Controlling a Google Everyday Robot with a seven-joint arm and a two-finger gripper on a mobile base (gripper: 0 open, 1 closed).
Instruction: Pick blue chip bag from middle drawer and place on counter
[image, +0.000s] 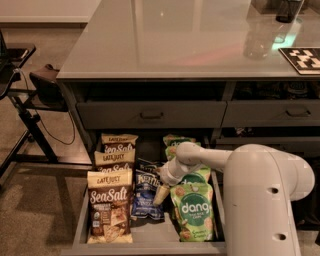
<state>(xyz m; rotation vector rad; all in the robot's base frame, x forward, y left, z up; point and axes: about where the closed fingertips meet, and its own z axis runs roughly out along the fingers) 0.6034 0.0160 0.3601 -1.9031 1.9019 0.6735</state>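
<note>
**Gripper poised at the navy bag's right edge**
The dark navy crinkly blue chip bag (146, 192) lies mid-row in the shallow grey middle drawer (81, 220), long axis running near to far. The cream-tipped gripper (161, 194) hangs just over its right side, mostly open; whether it is closing, I cannot tell. Two navy bags, three tan bags (110, 205), at least two green bags (192, 212).

We see the navy blue chip bag (146, 192) lying mid-row in the open middle drawer (150, 235), below the worktop (165, 40) near edge, the tool (161, 195) seemingly touching it.
</note>
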